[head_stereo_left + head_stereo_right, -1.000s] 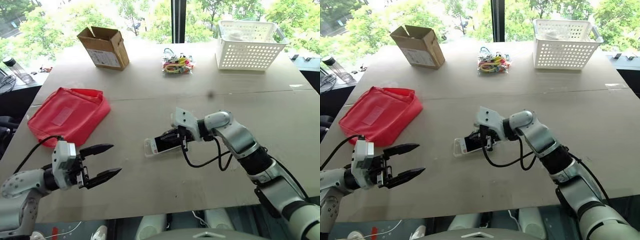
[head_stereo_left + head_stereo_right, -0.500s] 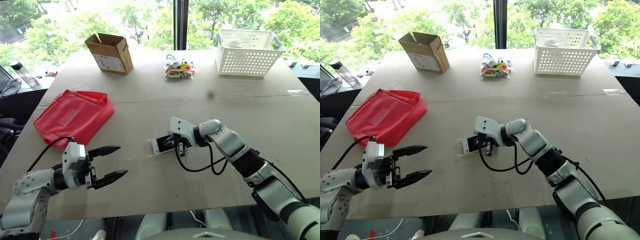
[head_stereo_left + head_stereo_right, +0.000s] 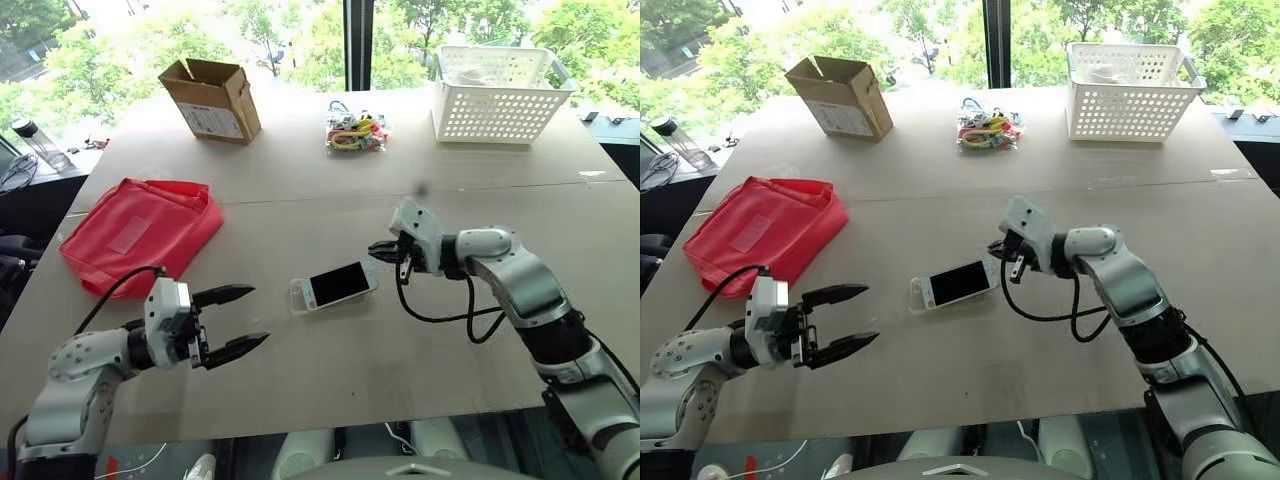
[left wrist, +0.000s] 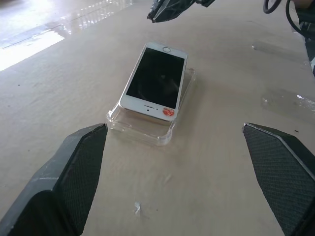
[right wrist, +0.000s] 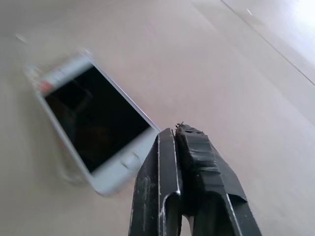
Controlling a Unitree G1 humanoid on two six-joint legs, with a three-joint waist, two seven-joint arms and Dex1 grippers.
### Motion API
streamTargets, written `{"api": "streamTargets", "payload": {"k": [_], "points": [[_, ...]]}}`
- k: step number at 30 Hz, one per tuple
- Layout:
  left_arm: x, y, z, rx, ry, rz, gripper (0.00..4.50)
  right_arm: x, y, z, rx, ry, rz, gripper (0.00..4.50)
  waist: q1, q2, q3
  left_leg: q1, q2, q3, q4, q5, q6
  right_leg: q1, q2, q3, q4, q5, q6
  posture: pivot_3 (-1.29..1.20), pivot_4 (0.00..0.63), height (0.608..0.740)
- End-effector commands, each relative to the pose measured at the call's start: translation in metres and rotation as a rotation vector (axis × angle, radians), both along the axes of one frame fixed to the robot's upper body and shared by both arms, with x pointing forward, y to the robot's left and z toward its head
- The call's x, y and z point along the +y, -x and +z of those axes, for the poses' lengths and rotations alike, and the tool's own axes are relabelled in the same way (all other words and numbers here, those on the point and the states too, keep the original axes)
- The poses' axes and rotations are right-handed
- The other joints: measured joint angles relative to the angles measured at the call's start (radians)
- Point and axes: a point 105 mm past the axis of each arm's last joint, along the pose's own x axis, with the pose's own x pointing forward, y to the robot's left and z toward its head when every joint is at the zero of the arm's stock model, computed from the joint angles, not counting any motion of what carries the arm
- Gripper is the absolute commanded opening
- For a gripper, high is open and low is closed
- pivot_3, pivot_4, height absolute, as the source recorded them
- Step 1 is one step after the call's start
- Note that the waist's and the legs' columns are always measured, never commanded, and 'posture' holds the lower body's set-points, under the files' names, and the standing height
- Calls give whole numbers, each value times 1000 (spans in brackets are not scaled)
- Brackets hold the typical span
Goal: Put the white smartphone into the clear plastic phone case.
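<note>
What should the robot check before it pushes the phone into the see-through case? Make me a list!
1. White smartphone lies screen up on the clear plastic phone case: ok.
2. Phone lined up with the case: not ok, it sits skewed, one case corner sticking out.
3. Phone snapped inside the rim: not ok.
4. Right gripper off the phone, shut: ok.
5. Left gripper open, apart from the phone: ok.
6. Table around the case clear: ok.

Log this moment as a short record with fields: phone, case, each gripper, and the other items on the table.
phone: white smartphone, screen up, lying on the case, skewed, not clearly seated
case: clear plastic phone case, flat on table
left gripper: open, empty, short of phone
right gripper: shut, empty, beside phone
other items: red bag, cardboard box, white basket
</note>
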Motion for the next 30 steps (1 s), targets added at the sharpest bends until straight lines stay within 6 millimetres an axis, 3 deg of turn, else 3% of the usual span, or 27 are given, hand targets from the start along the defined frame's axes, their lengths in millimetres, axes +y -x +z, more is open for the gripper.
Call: {"api": "streamTargets", "payload": {"k": [1,4,12,21,30], "points": [[-1,-2,5,-31,-9,-5,4500,1,-2,4,-57,42,29,65,-3,0,2,-1,0,0,0,0,0,0,0,0,0,0,0,0,150,733],[0,-3,5,-33,-13,-5,4500,1,14,-7,-11,86,116,65,-3,1,3,-2,1,0,0,0,0,-2,1,0,0,0,0,0,150,733],[-1,0,3,-30,-14,0,4500,15,43,-8,67,51,252,65,1,0,5,-8,1,0,4,0,0,-4,1,-1,0,0,0,0,150,733],[-1,3,1,-19,-15,5,4500,23,53,-17,107,47,311,65,1,0,5,-8,1,-1,4,0,0,-4,1,-1,0,0,0,0,150,733],[-1,4,0,-13,-19,10,4500,25,62,-7,124,-20,354,65,1,0,5,-8,1,-1,5,0,0,-4,1,-2,0,0,0,0,150,733]]}}
